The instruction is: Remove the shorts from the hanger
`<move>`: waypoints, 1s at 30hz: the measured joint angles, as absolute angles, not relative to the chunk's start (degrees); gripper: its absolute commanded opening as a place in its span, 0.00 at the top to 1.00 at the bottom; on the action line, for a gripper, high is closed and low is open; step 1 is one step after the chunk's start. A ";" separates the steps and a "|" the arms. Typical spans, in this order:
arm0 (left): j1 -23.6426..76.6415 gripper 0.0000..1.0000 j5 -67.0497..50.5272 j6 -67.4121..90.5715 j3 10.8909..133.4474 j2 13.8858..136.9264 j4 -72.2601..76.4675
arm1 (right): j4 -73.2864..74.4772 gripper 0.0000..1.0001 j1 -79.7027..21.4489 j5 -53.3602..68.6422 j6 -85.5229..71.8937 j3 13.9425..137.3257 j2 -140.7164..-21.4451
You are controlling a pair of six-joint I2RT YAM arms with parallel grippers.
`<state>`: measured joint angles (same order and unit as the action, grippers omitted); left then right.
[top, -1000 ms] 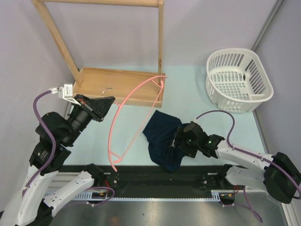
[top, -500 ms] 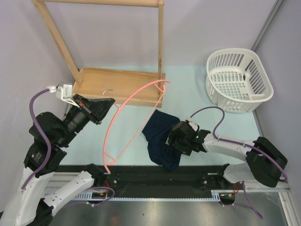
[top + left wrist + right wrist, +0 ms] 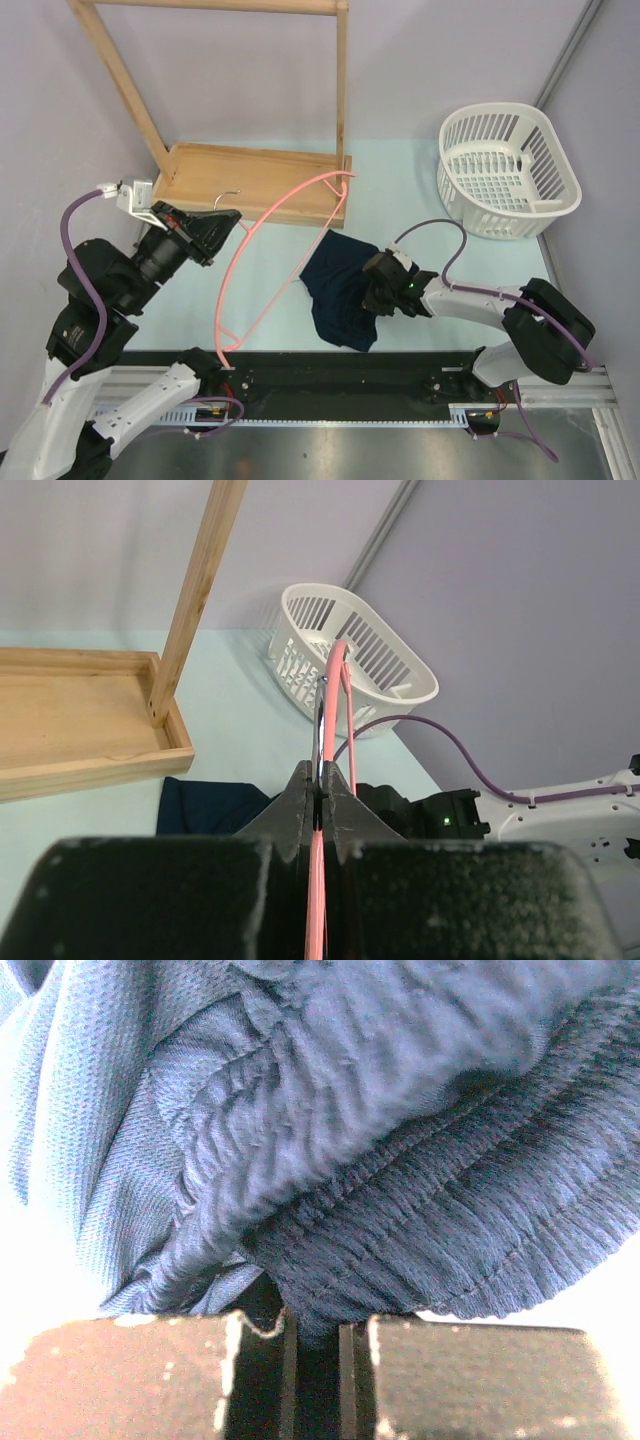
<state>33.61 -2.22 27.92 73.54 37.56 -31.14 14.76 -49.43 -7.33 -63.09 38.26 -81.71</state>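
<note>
Left tool (image 3: 318, 798) clamped on hanger (image 3: 331, 695), right tool (image 3: 318, 1335) pinching shorts (image 3: 335, 295). Drag shorts right, hold hanger steady.

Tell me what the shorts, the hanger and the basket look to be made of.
The shorts look like soft knit fabric, matte navy: the close view shows fine mesh weave and a ribbed, gathered band. The hanger is a thin, smooth pink-red rod, probably plastic. The basket looks like white moulded plastic, going by its slotted walls.
</note>
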 measured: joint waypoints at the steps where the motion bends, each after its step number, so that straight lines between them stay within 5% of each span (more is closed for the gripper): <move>1: 33.61 1.00 -1.87 27.92 73.54 37.56 -31.14 | 14.35 1.00 -48.69 -6.79 -62.41 38.26 -81.69; 17: 33.61 1.00 2.00 29.12 71.50 39.16 -26.09 | 19.97 1.00 -28.27 0.91 -50.43 44.27 -57.82; 30: 33.61 1.00 2.22 28.51 71.59 44.77 -24.75 | 28.93 1.00 -4.49 5.17 -42.52 74.48 -57.65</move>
